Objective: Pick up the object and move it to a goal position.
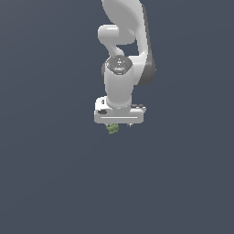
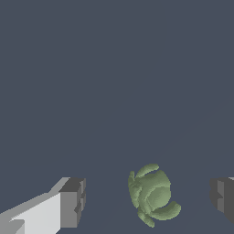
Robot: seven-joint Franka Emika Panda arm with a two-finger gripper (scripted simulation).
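Panda arm (image 1: 122, 68) hangs straight down over the plain dark floor (image 1: 50, 183), wrist vertical, which reads as a top-down grasp setup. Gripper (image 2: 146, 201) is spread wide, nothing clamped: the wrist view shows the two dark finger pads (image 2: 73, 201) well apart with the olive-green lumpy object (image 2: 153, 194) between them, touching neither and closer to the farther pad. In the exterior view the object (image 1: 113, 129) peeks out just below the hand, offset toward that view's left. Hard to tell: whether the object rests on the floor, how high the fingers are above it. One pad is cut off at the frame edge; no goal marker is visible.
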